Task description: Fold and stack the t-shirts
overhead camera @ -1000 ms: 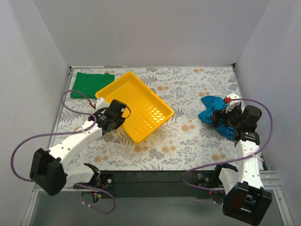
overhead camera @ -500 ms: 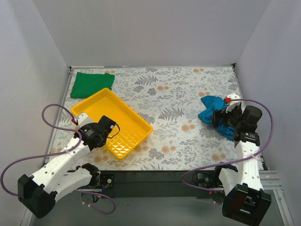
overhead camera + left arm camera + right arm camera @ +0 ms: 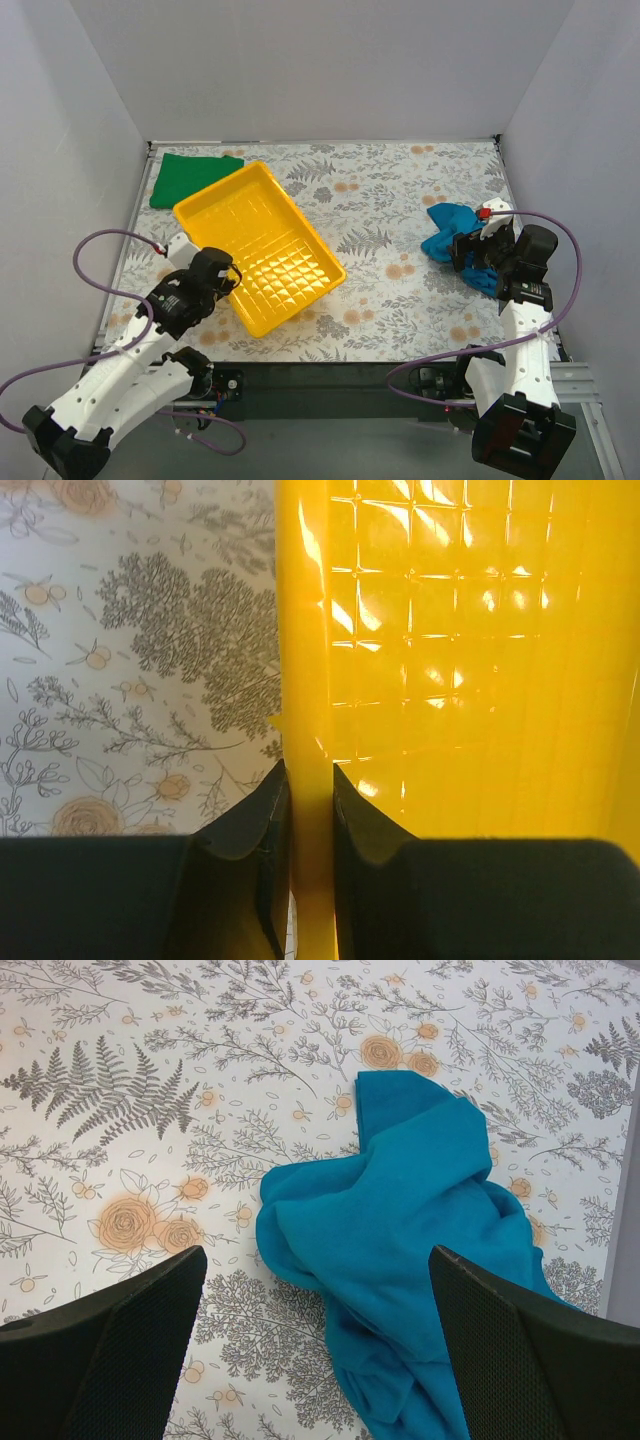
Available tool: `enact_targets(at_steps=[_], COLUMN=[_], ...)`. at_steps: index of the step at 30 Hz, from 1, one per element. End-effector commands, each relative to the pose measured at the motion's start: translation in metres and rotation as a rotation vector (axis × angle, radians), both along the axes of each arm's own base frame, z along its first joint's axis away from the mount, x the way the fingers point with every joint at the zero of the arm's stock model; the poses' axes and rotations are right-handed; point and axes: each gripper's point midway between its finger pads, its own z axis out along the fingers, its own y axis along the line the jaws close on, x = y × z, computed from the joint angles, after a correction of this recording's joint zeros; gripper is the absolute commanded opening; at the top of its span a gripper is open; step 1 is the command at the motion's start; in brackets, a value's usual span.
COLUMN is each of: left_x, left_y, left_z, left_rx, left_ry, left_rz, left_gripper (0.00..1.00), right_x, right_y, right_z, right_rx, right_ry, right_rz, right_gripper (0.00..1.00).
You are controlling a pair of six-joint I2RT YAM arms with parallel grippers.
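Clearing space | my left hand [image 3: 308, 785] clamped on yellow tray [image 3: 262, 245] rim | right hand [image 3: 316, 1258] apart over teal shirt [image 3: 400, 1210] | next, I judge: set tray down, release.

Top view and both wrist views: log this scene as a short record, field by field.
green shirt: folded, far-left corner of the table
teal shirt: crumpled, not folded, right side of the table
tray: yellow, empty, left of centre, next to the green shirt
left gripper: shut on the tray rim
right gripper: open, over the teal shirt, holding nothing
stack: not yet made; the shirts lie apart
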Motion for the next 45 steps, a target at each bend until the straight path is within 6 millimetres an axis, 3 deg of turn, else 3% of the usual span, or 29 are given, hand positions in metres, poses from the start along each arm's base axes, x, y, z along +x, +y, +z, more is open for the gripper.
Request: enact_targets(at_steps=[1, 5, 10, 11, 13, 15, 16, 19, 23, 25, 27, 30, 31, 32, 33, 34, 36, 37, 39, 40, 45], left_x=[0.001, 0.0, -0.004, -0.005, -0.006, -0.005, -0.005, -0.003, 0.017, 0.03, 0.038, 0.061, 0.07, 0.085, 0.088, 0.095, 0.111, 0.111, 0.115, 0.11, 0.108], left_y=[-0.014, -0.014, -0.013, -0.012, -0.008, -0.006, -0.006, -0.007, -0.035, -0.072, -0.107, -0.141, -0.146, -0.156, -0.157, -0.154, -0.161, -0.16, -0.163, -0.16, -0.151], left_z=[-0.02, -0.043, -0.058, -0.062, -0.064, -0.062, -0.062, -0.05, -0.02, -0.007, -0.01, -0.017, -0.033, -0.019, -0.025, -0.044, -0.042, -0.062, -0.069, -0.084, -0.1], left_rx=[-0.027, 0.0, -0.036, -0.031, -0.032, -0.031, -0.035, -0.046, -0.104, -0.205, -0.276, -0.305, -0.279, -0.287, -0.269, -0.215, -0.188, -0.148, -0.121, -0.089, -0.036], left_ry=[0.059, 0.137, 0.176, 0.193, 0.208, 0.211, 0.214, 0.199, 0.138, 0.108, 0.181, 0.248, 0.291, 0.266, 0.299, 0.348, 0.355, 0.417, 0.453, 0.502, 0.524], left_rz=[-0.036, -0.027, -0.001, 0.009, 0.041, 0.054, 0.061, 0.066, -0.07, -0.209, -0.32, -0.364, -0.345, -0.346, -0.323, -0.275, -0.253, -0.231, -0.221, -0.214, -0.197], left_gripper=[0.0, 0.0, 0.01, 0.07, 0.31, 0.44, 0.54, 0.65, 0.66, 0.66, 0.65, 0.66, 0.66, 0.67, 0.7, 0.71, 0.74, 0.74, 0.74, 0.74, 0.68], right_x=[0.002, 0.002, 0.002, 0.002, 0.002, 0.002, 0.002, 0.002, 0.002, 0.002, 0.002, 0.002, 0.002, 0.002, 0.002, 0.002, 0.002, 0.002, 0.002, 0.002, 0.002], right_y=[0.002, 0.002, 0.002, 0.002, 0.002, 0.002, 0.003, 0.003, 0.003, 0.004, 0.004, 0.003, 0.003, 0.003, 0.003, 0.003, 0.002, 0.002, 0.002, 0.002, 0.002], right_z=[0.014, 0.013, 0.014, 0.014, 0.014, 0.013, 0.015, 0.014, 0.014, 0.014, 0.013, 0.013, 0.012, 0.012, 0.011, 0.011, 0.011, 0.011, 0.011, 0.011, 0.012], right_rx=[0.004, 0.003, 0.004, 0.004, 0.003, 0.006, 0.004, 0.004, 0.006, 0.007, 0.007, 0.004, 0.005, 0.003, 0.003, 0.002, 0.001, 0.002, 0.002, 0.001, 0.001], right_ry=[-0.046, -0.046, -0.047, -0.047, -0.049, -0.046, -0.05, -0.049, -0.047, -0.048, -0.047, -0.046, -0.044, -0.044, -0.043, -0.042, -0.042, -0.042, -0.04, -0.042, -0.045], right_rz=[0.011, 0.009, 0.012, 0.011, 0.011, 0.013, 0.014, 0.014, 0.018, 0.022, 0.023, 0.021, 0.021, 0.02, 0.018, 0.019, 0.016, 0.017, 0.016, 0.018, 0.017], right_gripper=[0.98, 0.98, 0.98, 0.98, 0.98, 0.98, 0.98, 0.98, 0.98, 0.98, 0.98, 0.98, 0.98, 0.98, 0.98, 0.98, 0.98, 0.98, 0.98, 0.98, 0.98])
